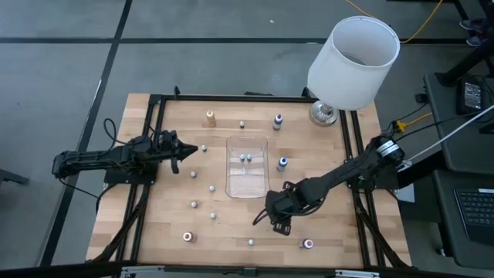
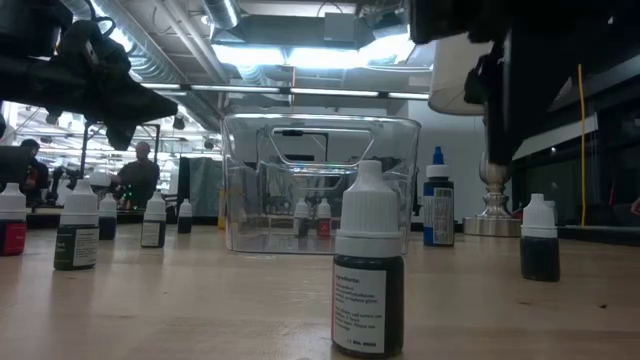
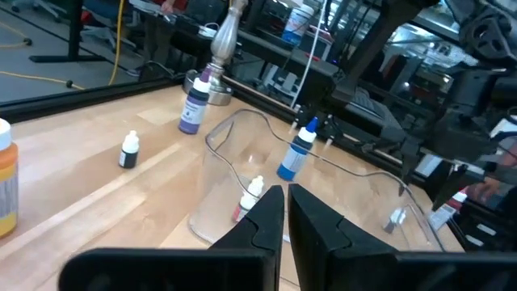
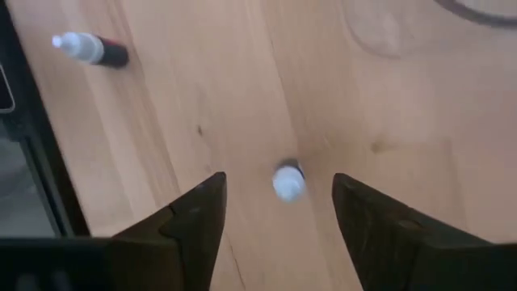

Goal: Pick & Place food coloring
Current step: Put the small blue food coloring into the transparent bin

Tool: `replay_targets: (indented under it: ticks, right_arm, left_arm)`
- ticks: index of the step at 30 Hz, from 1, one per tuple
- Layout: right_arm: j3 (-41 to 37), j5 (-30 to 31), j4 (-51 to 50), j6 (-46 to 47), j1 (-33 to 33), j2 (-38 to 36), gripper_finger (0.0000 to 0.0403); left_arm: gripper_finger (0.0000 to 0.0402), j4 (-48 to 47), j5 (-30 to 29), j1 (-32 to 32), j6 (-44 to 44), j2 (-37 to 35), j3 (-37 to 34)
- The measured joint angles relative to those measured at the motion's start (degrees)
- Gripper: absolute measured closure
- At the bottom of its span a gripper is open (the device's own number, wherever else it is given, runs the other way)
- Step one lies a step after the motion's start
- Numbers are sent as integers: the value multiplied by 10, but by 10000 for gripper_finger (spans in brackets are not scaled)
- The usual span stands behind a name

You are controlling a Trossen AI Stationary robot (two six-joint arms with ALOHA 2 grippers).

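— Free room on the bench?
— Near-left corner is open apart from scattered food coloring bottles.
— Obstacles?
— Clear tray at centre; lampshade over the far-right corner.

Two matte black jointed arms, trailing black cables, end in wedge-shaped black fingers.
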Motion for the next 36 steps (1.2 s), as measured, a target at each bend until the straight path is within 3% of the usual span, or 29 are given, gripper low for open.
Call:
replay_targets:
  ticks: [14,32,36]
  right_arm:
    - [0,-19,-14,39,0,68,186]
    - [0,-25,-34,40,0,68,186]
    - [0,-22,-32,40,0,68,203]
  left_arm:
    - [384,-1,3,0,-1,0,0]
    - [384,0,3,0,-2,0,0]
    - [384,0,3,0,-2,0,0]
